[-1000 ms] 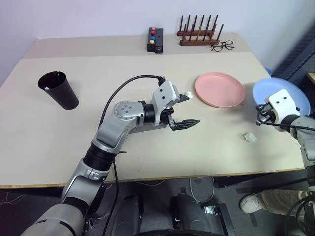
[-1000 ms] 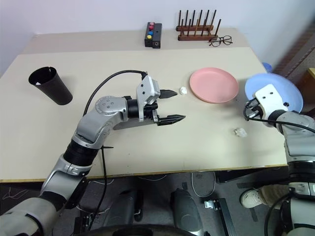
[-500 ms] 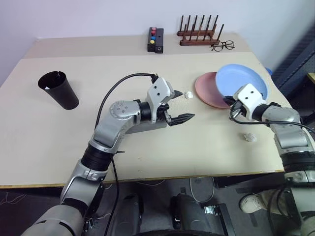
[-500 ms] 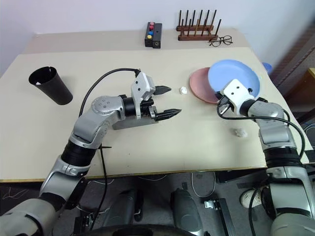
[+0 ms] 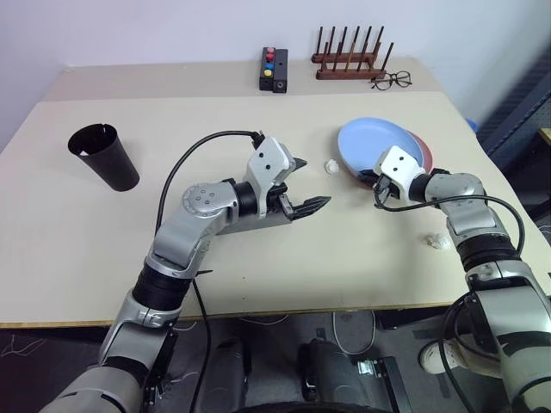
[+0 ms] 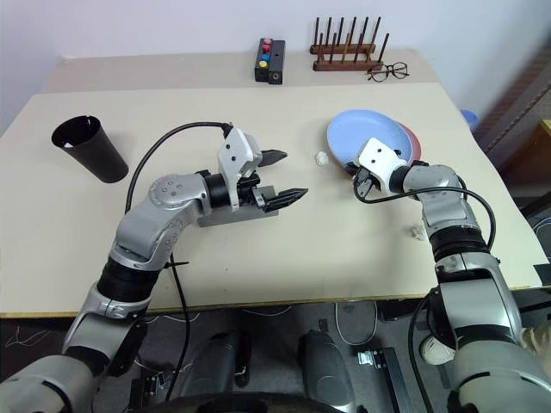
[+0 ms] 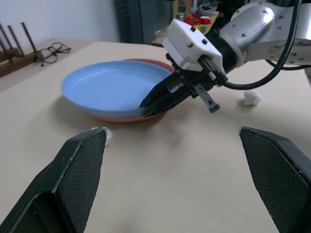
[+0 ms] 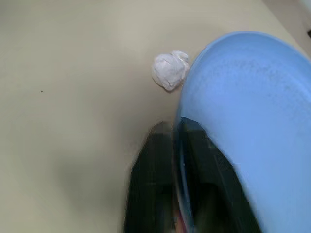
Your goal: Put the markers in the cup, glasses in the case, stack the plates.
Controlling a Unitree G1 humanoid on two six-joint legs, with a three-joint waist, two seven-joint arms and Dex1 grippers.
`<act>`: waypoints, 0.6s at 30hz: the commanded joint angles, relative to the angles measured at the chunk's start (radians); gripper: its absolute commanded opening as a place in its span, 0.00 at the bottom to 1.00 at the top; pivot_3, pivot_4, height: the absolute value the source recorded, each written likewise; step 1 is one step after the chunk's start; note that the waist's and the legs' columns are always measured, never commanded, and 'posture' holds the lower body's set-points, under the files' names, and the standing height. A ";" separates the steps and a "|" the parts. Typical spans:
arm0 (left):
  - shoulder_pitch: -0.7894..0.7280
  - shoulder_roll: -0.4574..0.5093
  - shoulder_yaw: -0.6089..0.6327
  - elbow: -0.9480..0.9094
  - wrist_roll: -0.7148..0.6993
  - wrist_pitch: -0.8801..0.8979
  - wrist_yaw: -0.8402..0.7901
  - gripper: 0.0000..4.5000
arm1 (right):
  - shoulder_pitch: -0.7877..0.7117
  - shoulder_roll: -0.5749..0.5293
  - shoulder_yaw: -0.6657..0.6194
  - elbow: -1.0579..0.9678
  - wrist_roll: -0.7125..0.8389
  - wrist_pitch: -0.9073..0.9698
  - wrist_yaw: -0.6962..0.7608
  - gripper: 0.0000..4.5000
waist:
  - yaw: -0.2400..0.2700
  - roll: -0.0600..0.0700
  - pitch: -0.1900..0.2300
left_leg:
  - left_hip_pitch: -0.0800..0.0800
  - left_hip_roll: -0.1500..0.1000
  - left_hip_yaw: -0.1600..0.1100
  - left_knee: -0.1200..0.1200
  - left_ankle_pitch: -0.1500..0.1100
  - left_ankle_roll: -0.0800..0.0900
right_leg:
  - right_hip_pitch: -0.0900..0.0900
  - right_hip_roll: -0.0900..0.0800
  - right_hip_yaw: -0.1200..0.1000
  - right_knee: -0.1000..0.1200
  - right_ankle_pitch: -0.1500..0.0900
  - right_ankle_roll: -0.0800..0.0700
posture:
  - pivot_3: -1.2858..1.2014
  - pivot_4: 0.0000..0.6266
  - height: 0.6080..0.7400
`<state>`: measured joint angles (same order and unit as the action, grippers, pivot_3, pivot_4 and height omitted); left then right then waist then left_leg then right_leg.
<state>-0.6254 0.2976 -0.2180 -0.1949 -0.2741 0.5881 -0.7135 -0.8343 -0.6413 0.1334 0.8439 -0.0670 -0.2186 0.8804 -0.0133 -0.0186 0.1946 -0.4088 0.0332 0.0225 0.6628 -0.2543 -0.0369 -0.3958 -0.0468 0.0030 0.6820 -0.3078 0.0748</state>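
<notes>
Step in hand: plate stacking. Blue plate (image 5: 379,148) lies on pink plate (image 5: 424,151), rim between right gripper (image 7: 156,103) jaws, apparently clamped. Left gripper (image 5: 310,184) jaws wide apart, empty. Next: release rim, withdraw clear.

1. Light blue plate (image 5: 380,146) lies on the salmon pink plate (image 5: 420,151), whose rim shows at the blue plate's 3 o'clock.
2. Right gripper (image 5: 376,181) is at the blue plate's 6 o'clock rim.
3. Left gripper (image 5: 311,184) is spread wide above the table (image 5: 86,241) at centre.
4. Black cup (image 5: 103,157) stands at the table's 9 o'clock.
5. Crumpled white scrap (image 5: 331,166) lies at the blue plate's 8 o'clock.
</notes>
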 commanded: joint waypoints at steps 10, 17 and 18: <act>0.035 0.014 0.044 -0.098 -0.070 0.040 0.004 1.00 | -0.045 -0.008 -0.033 0.040 -0.004 -0.031 -0.021 0.95 | -0.001 0.000 0.000 | 0.000 0.000 0.000 0.000 0.000 0.000 | 0.000 0.000 0.000 0.000 0.000 0.000 | 0.52 0.24 1.00; 0.074 0.088 0.048 -0.147 -0.147 0.056 -0.092 1.00 | -0.036 -0.053 -0.088 -0.007 0.027 0.012 -0.029 0.95 | 0.000 0.000 0.000 | 0.000 0.000 0.000 0.000 0.000 0.000 | 0.000 0.000 0.001 0.000 0.000 0.000 | 0.52 0.24 1.00; 0.073 0.094 0.043 -0.147 -0.151 0.052 -0.102 1.00 | -0.034 -0.058 -0.093 -0.015 0.029 0.018 -0.031 0.95 | 0.000 0.000 0.000 | 0.000 0.000 0.000 0.000 0.000 0.000 | 0.000 0.000 0.001 0.000 0.000 0.000 | 0.52 0.24 1.00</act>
<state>-0.5457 0.3887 -0.1784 -0.2992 -0.4045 0.6505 -0.7922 -0.8461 -0.6730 0.0740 0.8767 -0.0615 -0.2065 0.8591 -0.0132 -0.0184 0.1947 -0.4088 0.0334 0.0225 0.6628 -0.2543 -0.0370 -0.3959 -0.0471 0.0035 0.6820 -0.3077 0.0747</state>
